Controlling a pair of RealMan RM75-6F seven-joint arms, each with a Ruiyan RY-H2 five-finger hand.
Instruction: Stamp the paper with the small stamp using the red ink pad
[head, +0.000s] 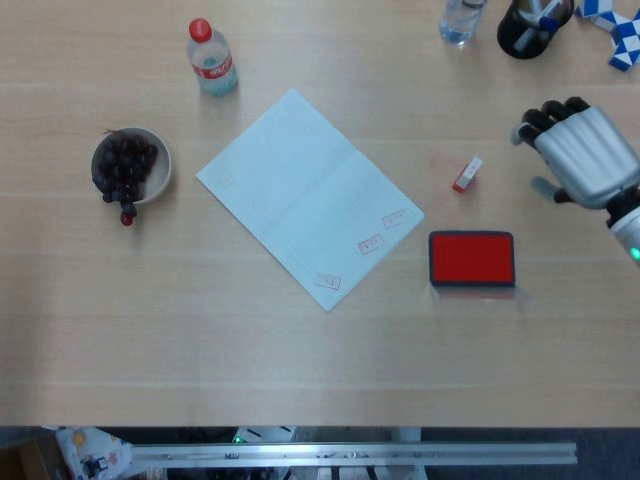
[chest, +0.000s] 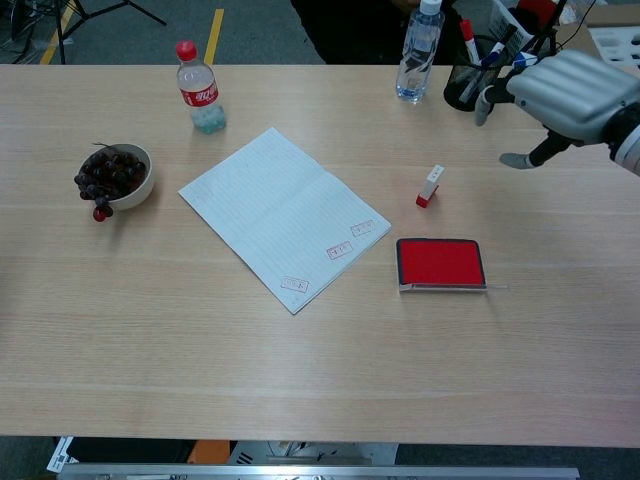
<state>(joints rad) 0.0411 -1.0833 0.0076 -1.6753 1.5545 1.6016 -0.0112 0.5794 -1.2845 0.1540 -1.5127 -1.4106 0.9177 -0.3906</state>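
Note:
A small red-and-white stamp (head: 467, 174) (chest: 429, 187) stands on the table, right of the white paper (head: 305, 197) (chest: 280, 212), which bears three red stamp marks near its lower right edge. The open red ink pad (head: 472, 258) (chest: 441, 264) lies just below the stamp. My right hand (head: 582, 152) (chest: 566, 90) hovers above the table to the right of the stamp, fingers apart and holding nothing. It is a little way from the stamp and touches nothing. My left hand shows in neither view.
A bowl of dark grapes (head: 130, 166) (chest: 115, 176) sits at the left, a red-capped bottle (head: 211, 58) (chest: 198, 87) behind the paper. At the back right stand a water bottle (chest: 418, 52), a black pen holder (chest: 471, 72) and a blue-white twist toy (chest: 541, 85).

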